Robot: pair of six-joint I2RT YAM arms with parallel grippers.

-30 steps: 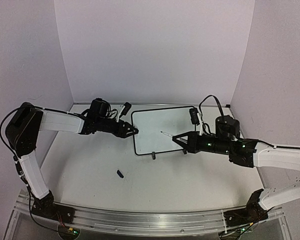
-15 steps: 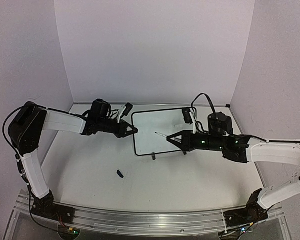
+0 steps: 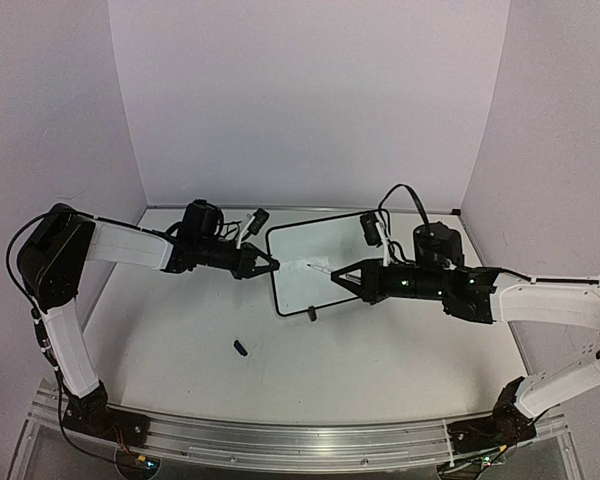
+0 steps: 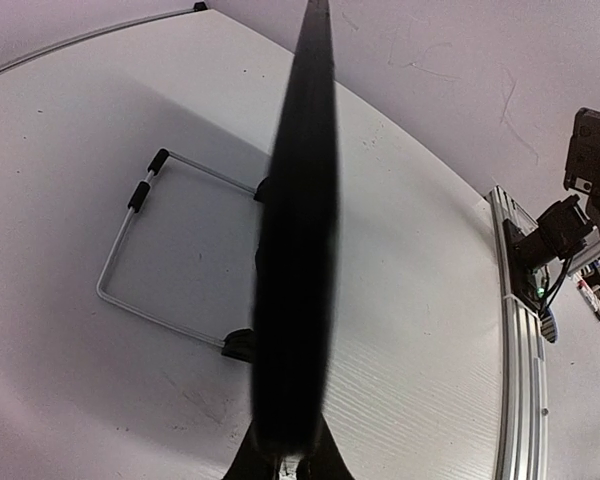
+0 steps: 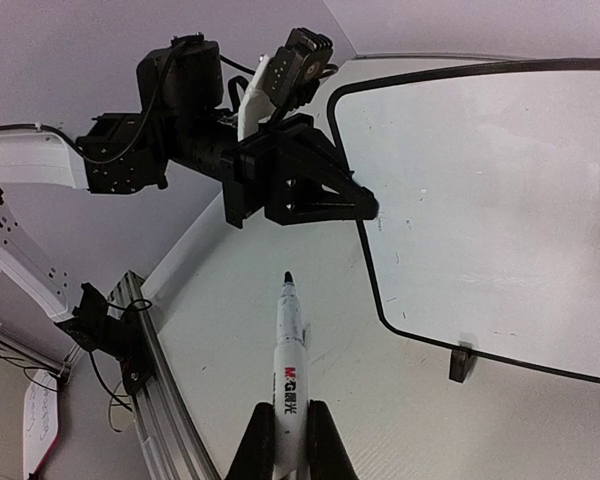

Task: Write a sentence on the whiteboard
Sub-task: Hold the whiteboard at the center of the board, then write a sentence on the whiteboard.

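The whiteboard (image 3: 330, 262) stands upright at the table's middle back, its white face bare, with no sentence showing. My left gripper (image 3: 271, 263) is shut on the board's left edge; in the left wrist view that black frame (image 4: 300, 240) runs up from my gripper (image 4: 290, 462). My right gripper (image 3: 338, 275) is shut on a white marker (image 3: 318, 268). The uncapped dark tip points left, near the board's left edge and the left fingers. In the right wrist view the marker (image 5: 291, 360) sticks out of my gripper (image 5: 288, 440) toward the left gripper (image 5: 365, 207), beside the whiteboard (image 5: 480, 190).
A small dark marker cap (image 3: 240, 348) lies on the table in front of the left arm. A thin wire stand (image 4: 130, 255) shows beside the board's edge, and a black foot (image 5: 462, 362) sits under its lower edge. An aluminium rail (image 3: 280, 440) bounds the table's near side.
My left gripper has shut on the whiteboard's left edge, and the board has turned slightly. The right gripper has carried the marker leftward in front of the board toward the left gripper.
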